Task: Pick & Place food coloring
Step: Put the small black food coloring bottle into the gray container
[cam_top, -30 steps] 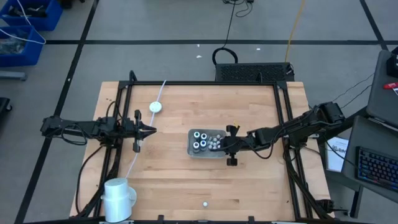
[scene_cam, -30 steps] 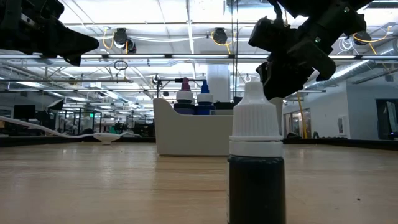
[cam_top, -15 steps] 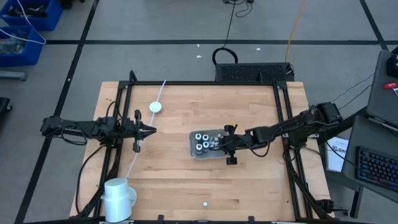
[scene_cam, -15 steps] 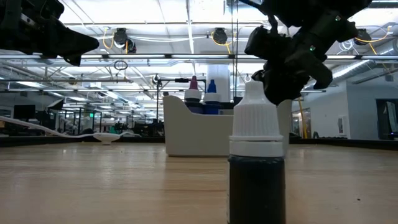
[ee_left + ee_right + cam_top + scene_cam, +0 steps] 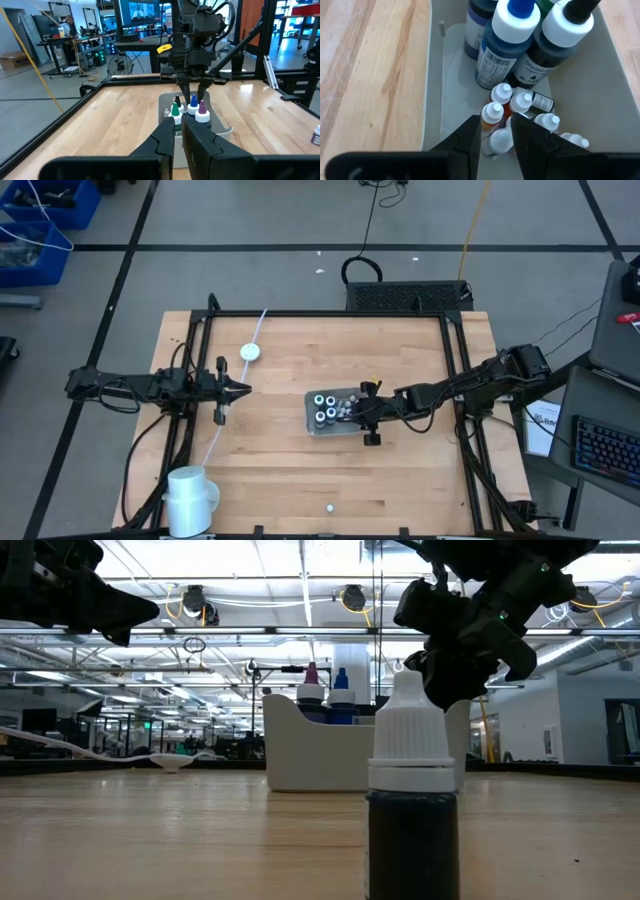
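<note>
Worktop (image 5: 290,470): one small bottle (image 5: 328,506) left standing near the front edge, not yet collected. Grey tray (image 5: 309,425): other bottles (image 5: 512,107) already held. Right gripper (image 5: 496,131) hovers over them, jaws slightly apart, empty. Left gripper (image 5: 240,390) parked, jaws closed.

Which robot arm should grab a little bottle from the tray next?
The right. Its gripper hangs over the grey tray, jaws open above the small bottles. The left gripper waits away from the tray.

2 slim black arms (image 5: 140,386) with exposed cables.
</note>
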Motion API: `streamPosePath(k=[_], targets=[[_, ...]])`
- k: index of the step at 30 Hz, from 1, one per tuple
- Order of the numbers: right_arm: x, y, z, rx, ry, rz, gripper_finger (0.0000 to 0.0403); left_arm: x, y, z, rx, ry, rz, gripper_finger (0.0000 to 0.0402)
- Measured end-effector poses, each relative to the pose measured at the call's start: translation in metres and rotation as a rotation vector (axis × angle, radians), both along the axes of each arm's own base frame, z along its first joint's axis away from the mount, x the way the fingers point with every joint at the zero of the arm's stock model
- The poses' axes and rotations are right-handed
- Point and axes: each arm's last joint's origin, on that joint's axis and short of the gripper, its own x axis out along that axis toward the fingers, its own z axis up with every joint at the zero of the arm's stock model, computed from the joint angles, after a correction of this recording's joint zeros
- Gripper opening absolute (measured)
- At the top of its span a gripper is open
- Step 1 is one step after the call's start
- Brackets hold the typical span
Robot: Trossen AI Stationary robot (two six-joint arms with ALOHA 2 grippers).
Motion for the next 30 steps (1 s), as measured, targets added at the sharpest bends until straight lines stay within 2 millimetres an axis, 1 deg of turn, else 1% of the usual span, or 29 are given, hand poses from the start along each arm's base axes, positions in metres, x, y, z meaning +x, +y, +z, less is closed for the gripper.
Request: streamPosePath(k=[3, 5, 7, 9, 13, 15, 17, 20, 22, 24, 27, 30], targets=[[0.0, 0.0, 0.0, -0.004, 0.001, 0.004, 0.0095, 0.0, 0.0, 0.0, -0.003, 0.0, 0.0, 0.0042], [-0.002, 0.0, 0.007, -0.009, 0.015, 0.007, 0.0091, 0.0, 0.0, 0.0, -0.003, 0.0, 0.0, 0.0042], [-0.004, -0.001, 0.023, -0.002, 0.014, -0.001, 0.0088, 0.0, 0.0, 0.0, -0.003, 0.0, 0.0, 0.0042], [-0.01, 0.0, 0.042, 0.006, -0.018, 0.001, 0.0085, 0.0, 0.0, 0.0, -0.003, 0.0, 0.0, 0.0042], [-0.034, 0.001, 0.074, -0.006, -0.179, 0.081, 0.0071, 0.0, 0.0, 0.0, -0.003, 0.0, 0.0, 0.0042], [-0.053, -0.002, 0.086, 0.018, -0.254, 0.124, 0.0056, 0.0, 0.0, 0.0, -0.003, 0.0, 0.0, 0.0042], [-0.073, -0.008, 0.091, 0.046, -0.323, 0.127, 0.0036, 0.0, 0.0, 0.0, -0.012, 0.0, 0.0, 0.0042], [-0.103, -0.017, 0.093, 0.062, -0.449, 0.106, 0.0008, 0.0, 0.0, 0.0, -0.019, -0.001, 0.0, 0.0042], [-0.121, -0.023, 0.09, 0.082, -0.55, 0.087, 0.0004, 0.0, 0.0, 0.0, -0.022, -0.001, 0.0, 0.0042], [-0.136, -0.027, 0.082, 0.103, -0.646, 0.065, 0.0007, 0.0, 0.0, 0.0, -0.022, -0.001, 0.0, 0.0042], [-0.151, -0.033, 0.065, 0.127, -0.764, 0.037, 0.0003, 0.0, 0.0, 0.0, -0.021, -0.001, 0.0, 0.0042], [-0.158, -0.037, 0.048, 0.152, -0.807, 0.011, 0.0002, 0.0, 0.0, 0.0, -0.017, -0.001, 0.0, 0.0042]])
